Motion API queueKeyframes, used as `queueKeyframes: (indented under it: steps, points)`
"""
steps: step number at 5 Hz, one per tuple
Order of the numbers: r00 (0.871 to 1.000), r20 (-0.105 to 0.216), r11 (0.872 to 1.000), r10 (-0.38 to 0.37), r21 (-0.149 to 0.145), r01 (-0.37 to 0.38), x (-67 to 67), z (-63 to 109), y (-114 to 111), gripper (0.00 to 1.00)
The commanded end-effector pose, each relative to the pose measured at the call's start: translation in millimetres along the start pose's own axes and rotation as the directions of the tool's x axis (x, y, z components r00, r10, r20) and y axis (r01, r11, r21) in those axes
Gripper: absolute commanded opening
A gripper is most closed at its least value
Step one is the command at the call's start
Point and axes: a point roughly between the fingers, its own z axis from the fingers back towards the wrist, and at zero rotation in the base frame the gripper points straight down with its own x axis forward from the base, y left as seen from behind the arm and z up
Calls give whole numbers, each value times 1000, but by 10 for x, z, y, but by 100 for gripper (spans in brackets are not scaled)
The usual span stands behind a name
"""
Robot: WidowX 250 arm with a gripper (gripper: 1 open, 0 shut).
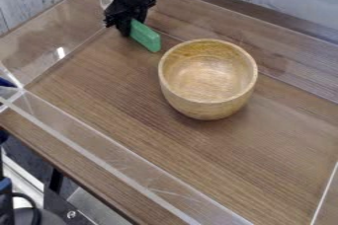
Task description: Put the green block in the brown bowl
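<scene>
Gripping green block beside brown bowl

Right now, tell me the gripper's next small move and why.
Probably carry the block toward the bowl, as the fingers are already closed on it. The black gripper sits on the upper end of the small bright green rectangular block, which it holds tilted up off the wooden table, left of the empty round light-brown wooden bowl.

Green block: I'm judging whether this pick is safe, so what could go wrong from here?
The claw sits at one end of the green block, not its middle, so the block may pivot or slip when carried. The view doesn't show whether the grip is firm. The brown bowl has a thick, high rim; a low carry could knock the block against it.
</scene>
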Motion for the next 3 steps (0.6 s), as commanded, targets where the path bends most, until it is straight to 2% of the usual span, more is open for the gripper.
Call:
queueKeyframes:
  steps: [1, 2, 3]
  points:
    - [998, -36, 998, -52, -22, 51, 16, 328, -47, 0]
    - [993, -81, 996, -87, -39, 84, 55, 578, -76, 0]
    - [986, -99, 989, -134, -72, 127, 26, 791, -100, 0]
